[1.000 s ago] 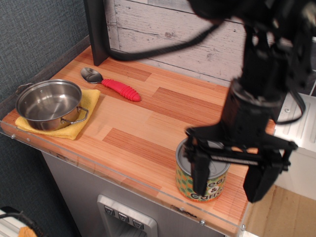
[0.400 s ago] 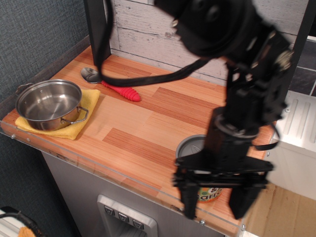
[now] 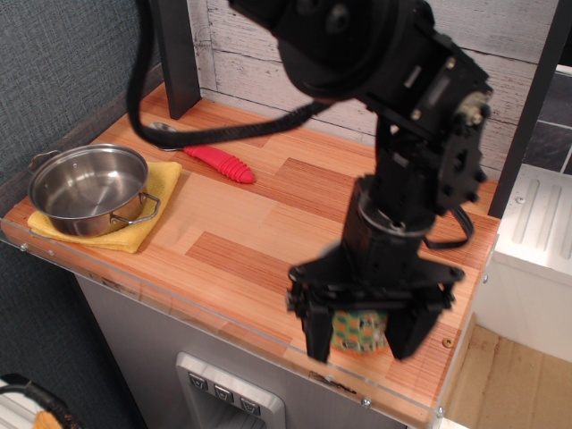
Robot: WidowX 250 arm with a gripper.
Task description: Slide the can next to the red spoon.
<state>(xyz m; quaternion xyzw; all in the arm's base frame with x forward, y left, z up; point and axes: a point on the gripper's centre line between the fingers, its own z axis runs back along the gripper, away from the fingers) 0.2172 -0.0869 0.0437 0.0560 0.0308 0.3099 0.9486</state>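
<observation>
The can (image 3: 359, 332) stands near the front right edge of the wooden counter (image 3: 268, 223). Only a strip of its orange label with green dots shows; its lid is hidden under the arm. My gripper (image 3: 360, 332) is down around it, one black finger (image 3: 315, 335) on its left and one on its right. The jaws are spread; I cannot tell if the pads touch it. The red spoon (image 3: 219, 163) lies at the back left, its silver bowl mostly hidden behind a black cable.
A steel pot (image 3: 89, 188) sits on a yellow cloth (image 3: 159, 186) at the left edge. A black post (image 3: 176, 58) stands at the back left against the plank wall. A clear lip runs along the counter's front edge (image 3: 223, 331).
The gripper has come down and moved left, from above and beside the can to straddling it. Its fingers now cover the can's sides. The can has shifted slightly; the spoon and pot have stayed put.
</observation>
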